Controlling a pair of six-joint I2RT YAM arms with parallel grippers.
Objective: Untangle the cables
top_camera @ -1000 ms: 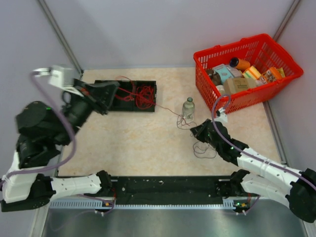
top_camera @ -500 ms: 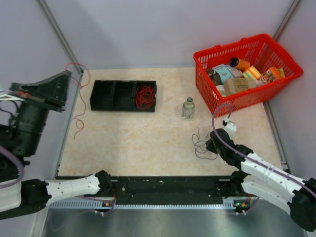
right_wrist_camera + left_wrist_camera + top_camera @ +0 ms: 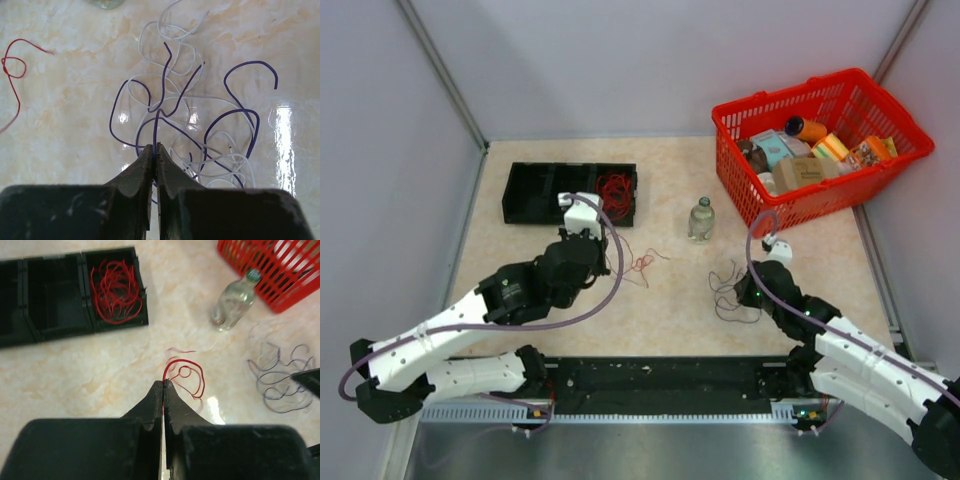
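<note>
Down from far-left height to desk (image 3: pixel 670 300) centre: left fingers (image 3: pixel 152 402) clamped on freed red cable (image 3: pixel 185 360), near tray (image 3: pixel 55 295). Right fingers (image 3: pixel 145 162) clamped on purple cable (image 3: pixel 158 125) in purple-white tangle (image 3: pixel 730 296). Red apparently separated; purple and white remaining.

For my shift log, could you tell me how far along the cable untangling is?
Done: one red bunch lies alone in an end compartment of the black tray. In hand: the left tool is shut on a separate red cable, and the right tool is shut on a purple cable. Left: the purple cable and the white cable lie intertwined.
</note>
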